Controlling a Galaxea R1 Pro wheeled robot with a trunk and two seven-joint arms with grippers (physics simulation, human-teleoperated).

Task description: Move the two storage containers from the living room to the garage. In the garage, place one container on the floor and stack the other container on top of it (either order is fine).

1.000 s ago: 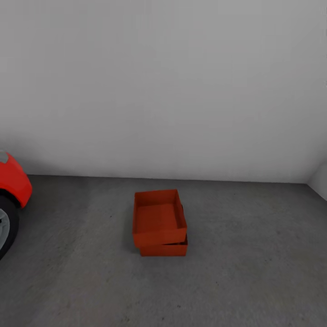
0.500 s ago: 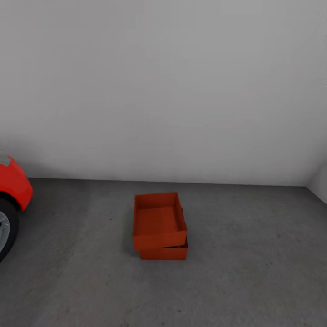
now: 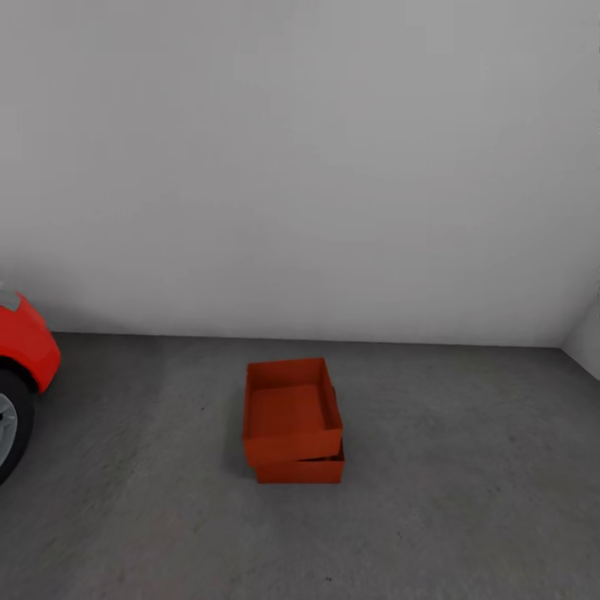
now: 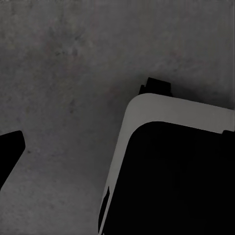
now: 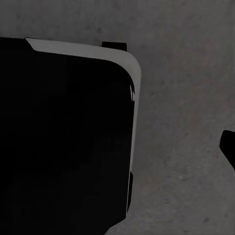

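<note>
Your view has shifted; the stack hasn't.
The upper box sits slightly askew on the lower box on the floor, so stacking looks done; I can't tell either claw's state.

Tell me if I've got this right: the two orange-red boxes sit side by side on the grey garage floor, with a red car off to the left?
Not quite. The head view shows the two storage containers stacked, not side by side: the upper container rests on the lower container, slightly askew. The rest holds: they sit on the grey floor, with the red car at the left.
</note>
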